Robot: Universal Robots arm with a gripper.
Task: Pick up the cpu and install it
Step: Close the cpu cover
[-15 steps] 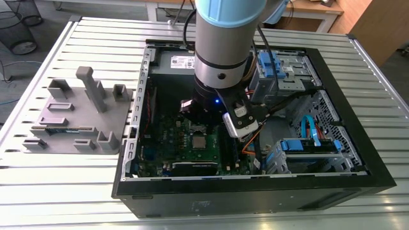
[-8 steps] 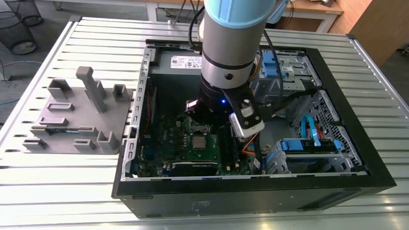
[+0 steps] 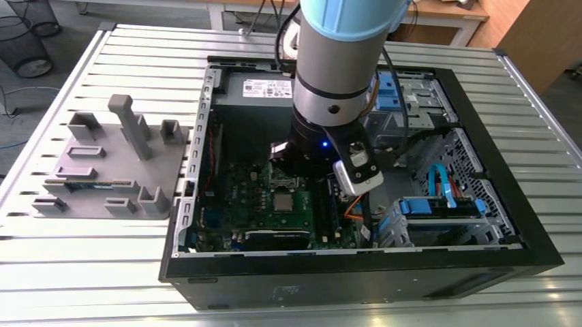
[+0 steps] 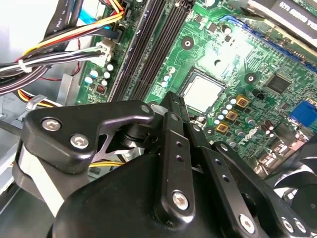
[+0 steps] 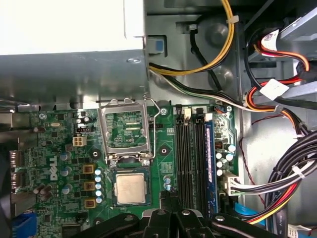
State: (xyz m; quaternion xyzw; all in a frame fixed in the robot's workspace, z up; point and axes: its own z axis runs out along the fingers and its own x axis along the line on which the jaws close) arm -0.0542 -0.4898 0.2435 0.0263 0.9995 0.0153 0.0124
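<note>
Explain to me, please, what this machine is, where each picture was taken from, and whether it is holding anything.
It is one robot arm with a gripper, reaching into an open computer case on a slatted metal table. The exterior view looks on from outside; both wrist views ride on the arm and face the green motherboard. The cpu, the small silver square, lies in its socket, not in the gripper, which hovers close by. A grey tray sits beside the case.

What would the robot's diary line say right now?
cpu: in socket | socket lid: open | gripper: near cpu
</note>
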